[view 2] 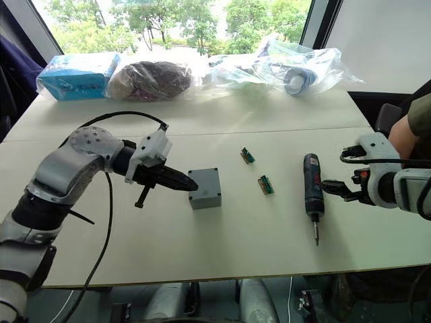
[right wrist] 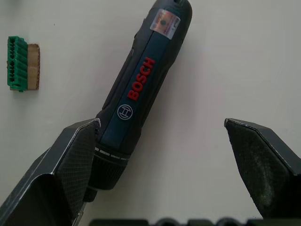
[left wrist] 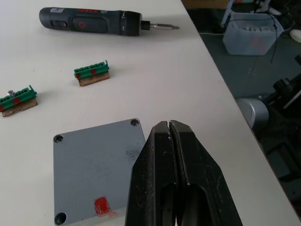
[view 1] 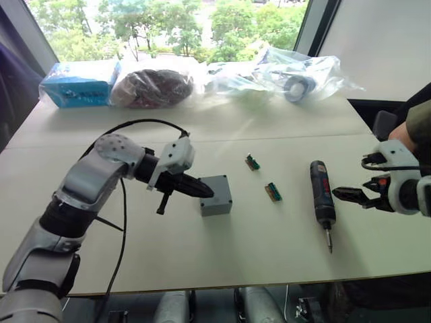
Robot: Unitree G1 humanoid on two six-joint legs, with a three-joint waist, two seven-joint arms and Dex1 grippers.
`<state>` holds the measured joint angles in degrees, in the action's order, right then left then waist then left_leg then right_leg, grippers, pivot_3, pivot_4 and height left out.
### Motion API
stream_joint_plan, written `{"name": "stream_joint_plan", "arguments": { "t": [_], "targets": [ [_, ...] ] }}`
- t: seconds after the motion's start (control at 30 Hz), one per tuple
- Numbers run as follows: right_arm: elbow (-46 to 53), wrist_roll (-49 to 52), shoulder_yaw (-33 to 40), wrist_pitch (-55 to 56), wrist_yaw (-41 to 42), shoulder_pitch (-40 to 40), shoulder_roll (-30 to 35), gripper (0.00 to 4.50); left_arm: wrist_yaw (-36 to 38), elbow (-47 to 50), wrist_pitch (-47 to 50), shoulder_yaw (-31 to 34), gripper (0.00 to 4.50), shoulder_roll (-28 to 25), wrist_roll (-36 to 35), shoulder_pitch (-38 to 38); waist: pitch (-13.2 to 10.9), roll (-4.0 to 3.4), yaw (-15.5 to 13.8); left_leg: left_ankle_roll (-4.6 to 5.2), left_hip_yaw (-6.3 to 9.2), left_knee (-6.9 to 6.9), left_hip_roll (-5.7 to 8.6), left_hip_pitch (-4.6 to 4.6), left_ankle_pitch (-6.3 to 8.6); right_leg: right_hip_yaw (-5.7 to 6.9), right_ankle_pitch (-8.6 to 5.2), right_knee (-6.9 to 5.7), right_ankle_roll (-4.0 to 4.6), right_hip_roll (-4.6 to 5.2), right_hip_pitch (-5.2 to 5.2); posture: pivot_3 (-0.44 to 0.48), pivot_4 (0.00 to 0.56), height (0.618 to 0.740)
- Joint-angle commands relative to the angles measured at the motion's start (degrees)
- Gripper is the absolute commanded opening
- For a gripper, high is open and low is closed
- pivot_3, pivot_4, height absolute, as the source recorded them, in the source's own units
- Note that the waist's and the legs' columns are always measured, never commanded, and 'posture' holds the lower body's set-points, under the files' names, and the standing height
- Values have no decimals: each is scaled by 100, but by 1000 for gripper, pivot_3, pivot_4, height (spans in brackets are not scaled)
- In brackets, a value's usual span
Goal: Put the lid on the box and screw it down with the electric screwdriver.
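Fingers of the left gripper (left wrist: 169, 129) pressed together, empty, tips over the lid (left wrist: 96, 172) seated on the box (view 1: 216, 195), not touching it | right gripper (right wrist: 162, 129) fingers spread wide, above and to the right of the Bosch electric screwdriver (right wrist: 141, 89) flat on the tabletop (view 1: 202, 249), apparently for pickup | green terminal blocks (view 1: 272, 191) lie between.

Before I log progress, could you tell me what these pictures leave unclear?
- Box interior: the lid covers it in every view.
- Whether the lid's screws are driven: holes too small in the left wrist view.
- One lid corner: hidden behind the left gripper.
- Electric screwdriver bit: cut off behind the right gripper in its wrist view.
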<state>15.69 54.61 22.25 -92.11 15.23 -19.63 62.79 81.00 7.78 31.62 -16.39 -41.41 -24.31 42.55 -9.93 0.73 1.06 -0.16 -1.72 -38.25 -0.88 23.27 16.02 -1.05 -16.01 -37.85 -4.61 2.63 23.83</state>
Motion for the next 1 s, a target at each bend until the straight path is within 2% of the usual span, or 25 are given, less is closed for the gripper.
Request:
{"name": "stream_joint_plan", "arguments": {
  "t": [0.03, 0.2, 0.33, 0.57, 0.7, 0.8, 1.0],
  "targets": [
    [-610, 1185, -274, -39, -556, -190, 2, 4478, -49, -80, -276, 34, 0, 75, 156, 97, 0, 0, -2, 0, 1, 0, -1, 1, 0, 0, 0, 0, 0, 0, 0, 0, 150, 740],
    [-1398, 2085, -934, -39, -1352, -742, -84, 4478, -81, -158, -380, 56, 0, 66, 299, 35, 0, 0, -9, 0, -2, -2, 1, 5, 0, -1, 0, 0, -1, 3, 5, 0, 150, 740],
    [-1777, 2286, -1636, -39, -1611, -1328, -45, 4478, -103, -15, -335, 57, 0, 22, 288, -71, 0, 0, -18, 0, -2, -3, 0, 10, 0, -2, 1, 0, -1, 3, 11, 0, 150, 740],
    [-2101, 2041, -2777, -39, -1372, -1595, 146, 4478, -385, 300, -143, 177, 0, -17, 220, -370, 0, 1, -23, 0, -3, -3, -1, 14, 0, -3, 0, 1, -1, 4, 16, 0, 150, 740],
    [-2242, 1669, -3171, -39, -1098, -1806, 129, 4478, -548, 433, -1, 223, 0, -15, 171, -478, 0, 3, -29, 0, -4, -5, -1, 15, 0, -3, 1, 0, -1, 6, 17, 0, 150, 740],
    [-2226, 1279, -3570, -39, -752, -1902, 68, 3825, -665, 500, 76, 249, 0, 14, 136, -533, 7, 16, -30, 1, -3, -7, -1, 14, 0, -2, 1, 0, -1, 5, 15, 0, 150, 740],
    [-2357, 203, -4132, -39, 14, -1918, 132, 1827, -833, 598, 156, 279, 0, 42, 127, -623, 28, 50, -32, 1, -2, -7, -2, 13, 0, -1, 1, 1, -1, 5, 15, 0, 150, 740]
  ]
}}
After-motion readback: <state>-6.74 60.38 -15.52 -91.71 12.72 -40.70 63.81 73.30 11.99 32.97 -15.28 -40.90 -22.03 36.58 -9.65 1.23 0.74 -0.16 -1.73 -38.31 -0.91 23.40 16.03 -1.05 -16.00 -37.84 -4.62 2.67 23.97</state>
